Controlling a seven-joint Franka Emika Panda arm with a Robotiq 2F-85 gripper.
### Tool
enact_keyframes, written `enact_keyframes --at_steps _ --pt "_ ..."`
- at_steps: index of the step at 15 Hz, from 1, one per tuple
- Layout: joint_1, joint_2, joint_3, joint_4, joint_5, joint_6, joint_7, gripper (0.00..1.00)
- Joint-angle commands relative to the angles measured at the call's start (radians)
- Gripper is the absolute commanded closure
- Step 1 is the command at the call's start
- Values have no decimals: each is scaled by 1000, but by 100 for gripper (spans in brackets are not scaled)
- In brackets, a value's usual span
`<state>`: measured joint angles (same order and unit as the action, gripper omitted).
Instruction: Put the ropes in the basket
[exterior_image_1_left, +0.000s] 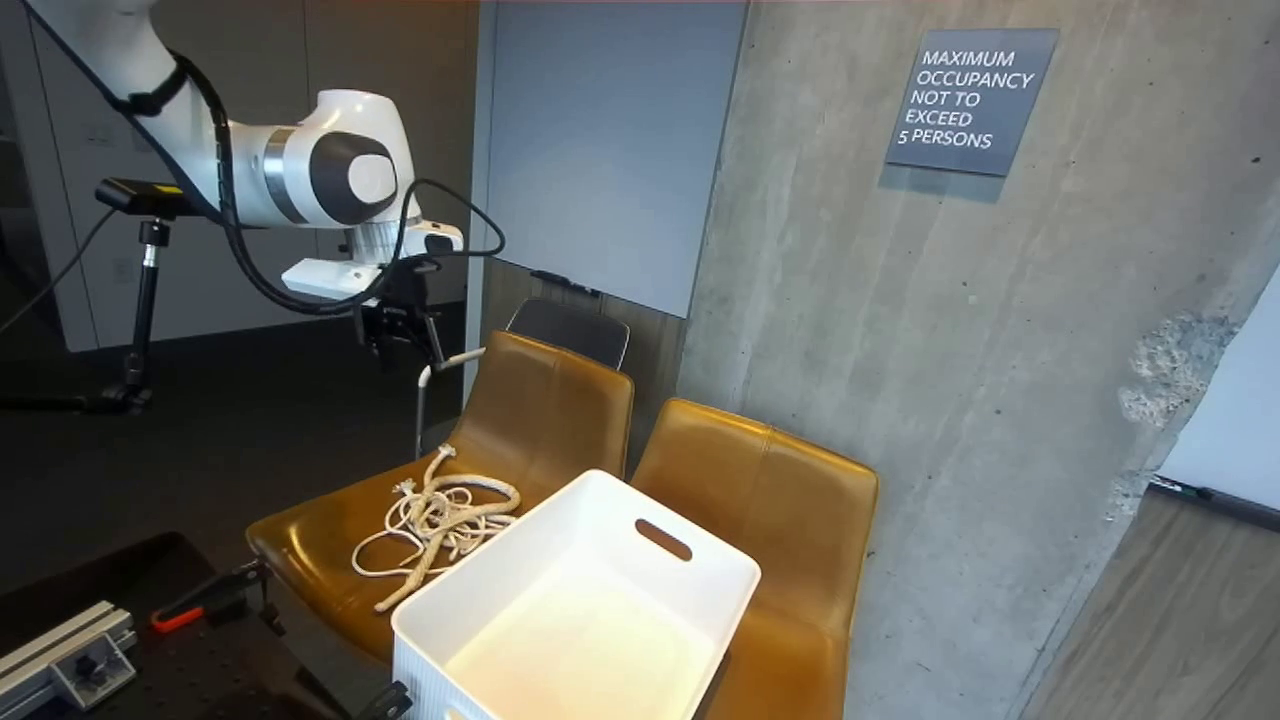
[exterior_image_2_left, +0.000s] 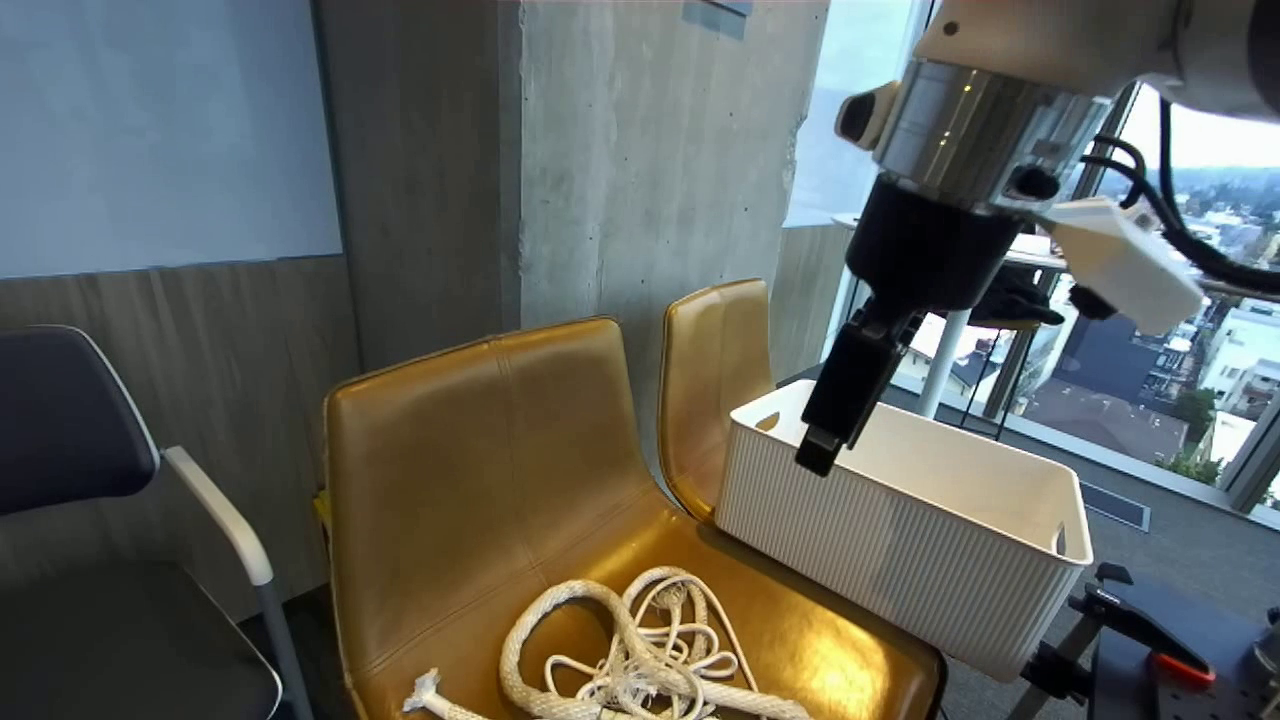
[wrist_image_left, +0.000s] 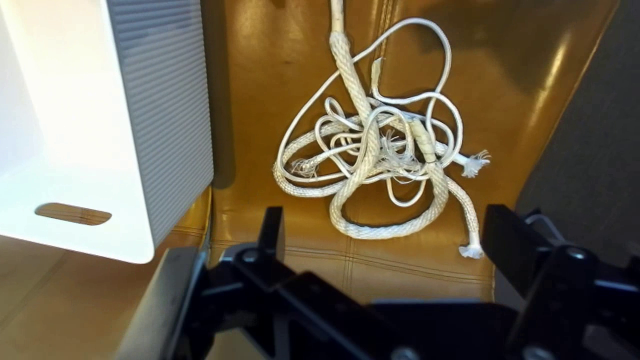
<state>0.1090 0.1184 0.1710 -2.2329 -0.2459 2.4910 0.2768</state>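
Several ropes (wrist_image_left: 371, 145), thick and thin, lie in a loose tangle on a chair (exterior_image_2_left: 480, 450) just beside the basket (exterior_image_2_left: 880, 540); none shows inside it. The basket stands mouth up, before the back of a second chair (exterior_image_1_left: 770, 480), probably resting on its seat, though what bears it is hidden; setting it there likely keeps the carry short. The gripper (wrist_image_left: 385, 220) hangs on the ropes' side of the basket, higher than its rim, its jaws spread wide with nothing between them, presumably because the pile has yet to be grasped. That height likely gives room to pick a strand before coming down. The thick loop (wrist_image_left: 372, 232) nearest the fingers (wrist_image_left: 272, 230) looks the likeliest hold, though crossing strands might drag along or slip out.
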Motion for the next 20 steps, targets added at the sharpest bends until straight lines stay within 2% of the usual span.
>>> enact_keyframes --at_steps 1,6,10,15,20 --pt "54 210 -35 193 -63 15 3 0" --pt "113 460 -111 423 -87 3 -41 0" --pt "122 656 -143 569 -49 26 -78 0" --pt "133 858 -135 698 -7 46 -95 0" --pt "162 995 -116 790 46 57 -124 0"
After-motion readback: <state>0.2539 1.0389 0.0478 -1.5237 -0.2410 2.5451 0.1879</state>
